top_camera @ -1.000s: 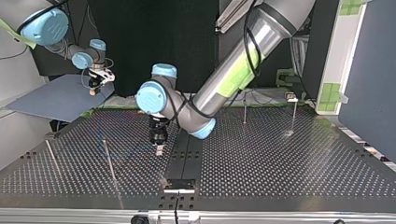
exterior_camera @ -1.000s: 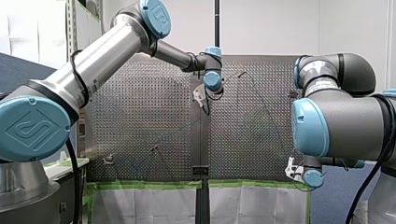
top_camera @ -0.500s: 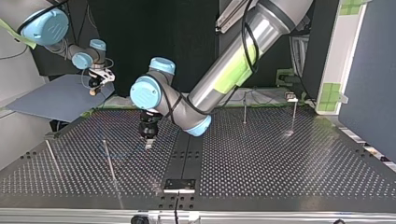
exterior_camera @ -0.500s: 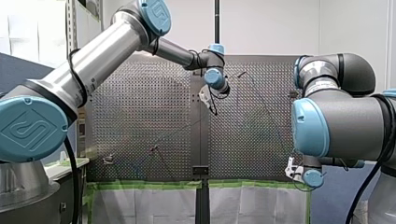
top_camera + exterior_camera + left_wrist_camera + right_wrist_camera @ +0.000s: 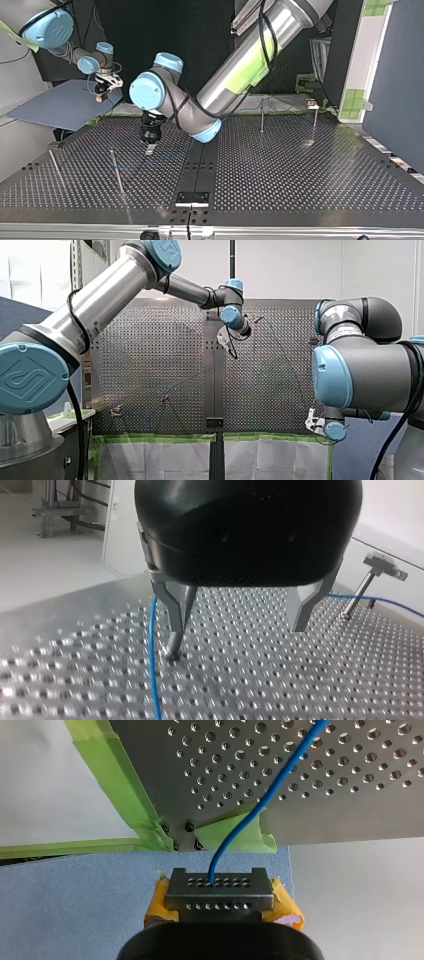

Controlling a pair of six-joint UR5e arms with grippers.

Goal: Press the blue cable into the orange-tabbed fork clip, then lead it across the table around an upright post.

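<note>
Where blue cable [image 5: 151,655] crosses dimpled metal table [image 5: 280,680], my left pincer [image 5: 239,630] gapes.

In the right wrist view the blue cable [image 5: 260,805] is running out of frame over the desk [image 5: 350,795]. Its near end is vanishing into my right gripper [image 5: 220,892], which is clamping it, the fingers' yellow pads mostly hiding behind a dark plate. In the left wrist view my left gripper [image 5: 239,629] is blocking the desk behind its housing. In the front view the cable is showing only as a faint line, too thin to follow. In the top view a small fitting [image 5: 312,103] on a thin post is appearing too small to identify.
</note>
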